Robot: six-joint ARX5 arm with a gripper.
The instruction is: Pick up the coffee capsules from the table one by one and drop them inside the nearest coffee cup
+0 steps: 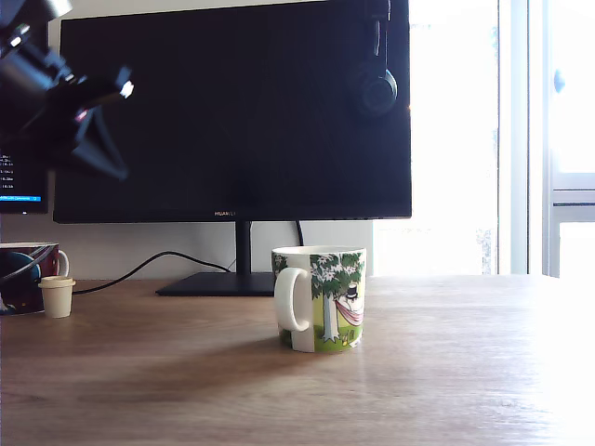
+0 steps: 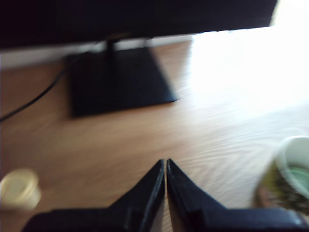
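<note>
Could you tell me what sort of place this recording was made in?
Probably an office or home desk: a large dark monitor on its stand, headphones hung on its corner, and an illustrated mug on the wood-grain table beside a bright window.

The ARX5 arm (image 1: 42, 70) is black throughout, seen at about ten o'clock in the exterior view as a dark, backlit mass of angular housings. A pale grey or silver edge shows at its uppermost part, and a small bright highlight sits on a projecting corner toward two o'clock of the mass. Below that, a pointed wedge-shaped piece tapers to a tip.

In the blurred wrist view the gripper (image 2: 165, 166) is matte black, its two jaws shaped as long triangular wedges with smooth flat faces, rising from a broad black base at six o'clock. No screws, cables or markings can be made out.
</note>
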